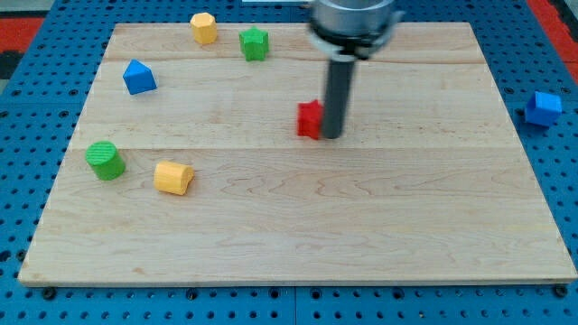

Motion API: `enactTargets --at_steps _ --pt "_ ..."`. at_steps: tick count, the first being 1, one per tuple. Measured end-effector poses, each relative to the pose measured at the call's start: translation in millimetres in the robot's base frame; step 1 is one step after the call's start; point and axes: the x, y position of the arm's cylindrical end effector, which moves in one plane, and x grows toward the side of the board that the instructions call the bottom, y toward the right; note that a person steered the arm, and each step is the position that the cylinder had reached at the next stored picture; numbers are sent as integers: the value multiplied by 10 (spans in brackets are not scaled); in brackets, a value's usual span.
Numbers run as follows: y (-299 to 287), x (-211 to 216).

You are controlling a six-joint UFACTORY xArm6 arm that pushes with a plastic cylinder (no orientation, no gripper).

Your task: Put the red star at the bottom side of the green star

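My tip is a bare rod with no jaws to open or grasp; it presses against the view's right side of the red star, near the board's centre. The green star sits well apart, by the top edge toward the top-left corner. The red star looks light, rigid and prone to spinning on smooth wood, so pushing through its middle seems wisest. 1 blue block lies off the board's right edge.
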Motion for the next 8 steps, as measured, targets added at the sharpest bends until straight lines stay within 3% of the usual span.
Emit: enactTargets --at_steps 1,2,3,4,5,6,8 --pt "-743 154" --pt "328 -167" --pt "452 -76" --pt "-88 180" --pt "281 -324" --pt "1087 -670" --pt "-743 -647"
